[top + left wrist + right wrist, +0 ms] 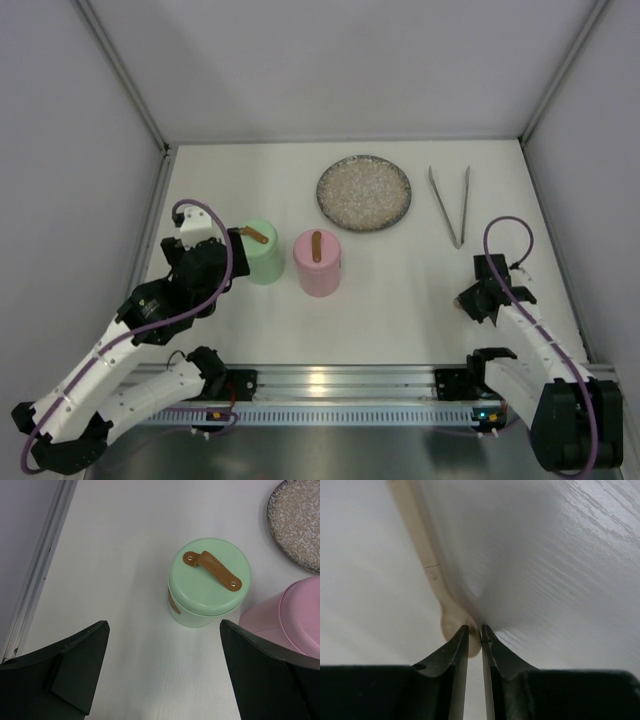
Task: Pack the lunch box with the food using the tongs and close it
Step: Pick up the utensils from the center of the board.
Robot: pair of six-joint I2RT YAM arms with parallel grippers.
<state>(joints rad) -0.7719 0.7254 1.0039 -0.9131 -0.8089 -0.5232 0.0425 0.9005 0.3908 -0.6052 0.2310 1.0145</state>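
Your right gripper (pixel 474 628) pinches the spoon (pixel 427 562), left gripper (pixel 162 625) spread; the tongs (pixel 457 239) look light, springy, slick: squeeze both arms midway.

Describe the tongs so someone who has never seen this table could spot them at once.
Start at the white table and find the round speckled plate near its far edge. Right of it lie the tongs: two thin silver arms in a narrow V, joined at the near end. Unlike the squat green tub and pink tub, they are slim, bare metal.
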